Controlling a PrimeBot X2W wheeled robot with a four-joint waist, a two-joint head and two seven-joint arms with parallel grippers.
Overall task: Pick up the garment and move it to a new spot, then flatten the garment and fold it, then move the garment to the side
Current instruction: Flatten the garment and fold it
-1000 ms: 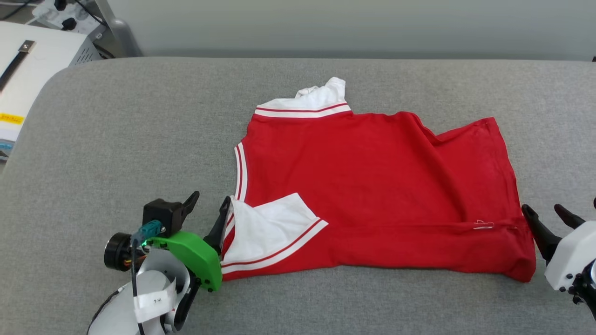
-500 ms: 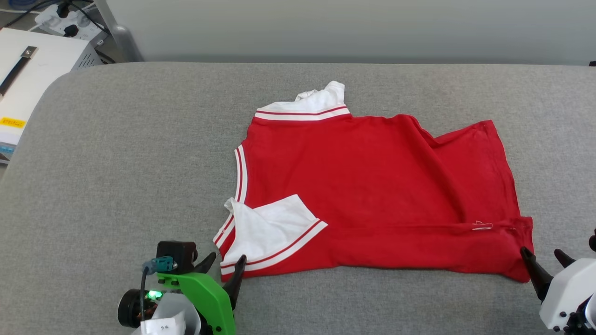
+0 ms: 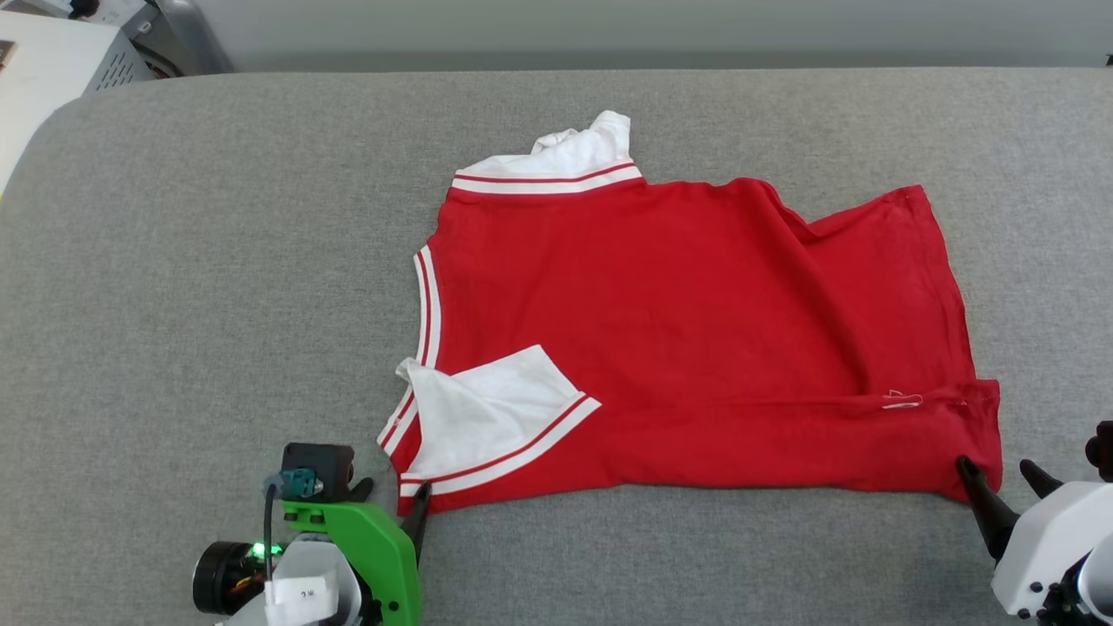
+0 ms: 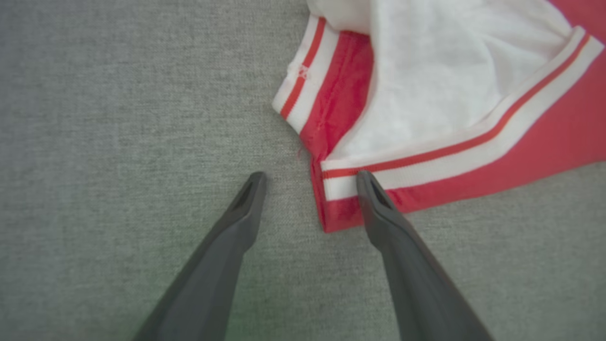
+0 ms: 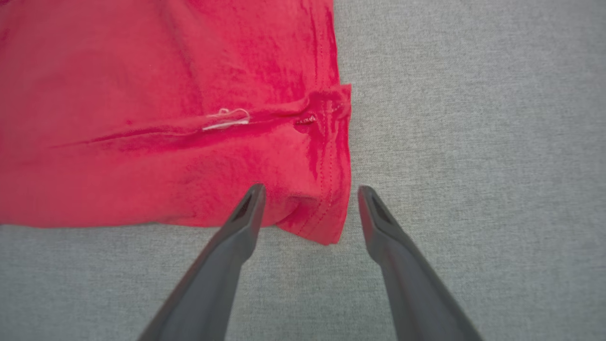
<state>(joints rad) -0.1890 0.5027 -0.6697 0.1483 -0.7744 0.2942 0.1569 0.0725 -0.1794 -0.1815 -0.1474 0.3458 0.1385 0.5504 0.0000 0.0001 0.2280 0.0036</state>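
Fold step, prob: red jersey (image 3: 696, 348) lies mostly flat mid counter (image 3: 217, 261). At near sleeve corner, left hand (image 3: 391, 489), fingers apart; right hand (image 3: 996, 468), also apart, at near hem corner. Next — pinch both corners, lift evenly.

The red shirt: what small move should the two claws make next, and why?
Probably close both. The left gripper and right gripper stand open, each straddling a near corner of the garment, which lies spread out; pinching would secure both corners for folding.
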